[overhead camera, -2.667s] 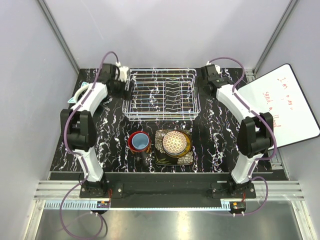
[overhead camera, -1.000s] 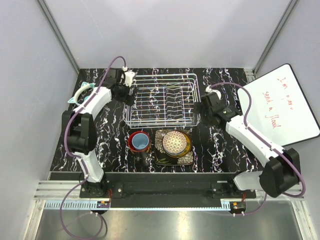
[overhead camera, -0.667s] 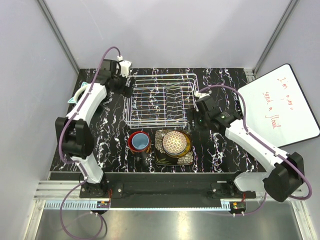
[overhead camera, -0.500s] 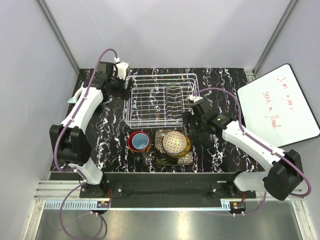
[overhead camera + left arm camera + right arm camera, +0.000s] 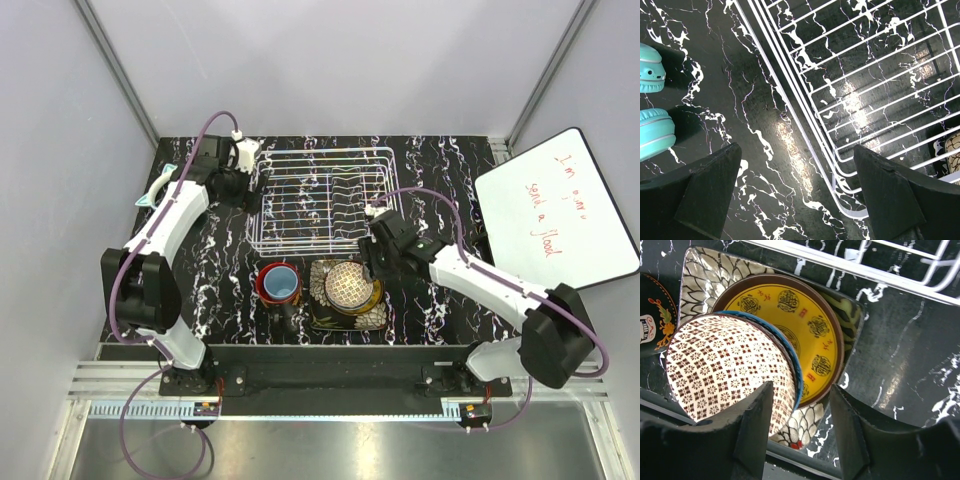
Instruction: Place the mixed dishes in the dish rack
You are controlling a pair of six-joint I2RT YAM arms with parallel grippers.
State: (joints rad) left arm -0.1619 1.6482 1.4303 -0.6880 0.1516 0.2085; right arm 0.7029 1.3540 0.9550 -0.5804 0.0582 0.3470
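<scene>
The white wire dish rack stands empty at the back of the table. In front of it the lattice-patterned bowl sits on the mustard-yellow plate, which lies on the black square plate. The light blue cup stands inside the dark mug. My right gripper is open over the bowl's right rim. In the right wrist view the gripper straddles the edge of the bowl and the yellow plate. My left gripper is open and empty beside the rack's left side.
A teal object lies left of the rack and shows in the left wrist view. A whiteboard leans at the right. The dark mug's side shows left of the bowl.
My right arm has swung from the rack's right side forward and left to the stacked bowl and plates. My left arm has shifted slightly near the rack's far left corner.
</scene>
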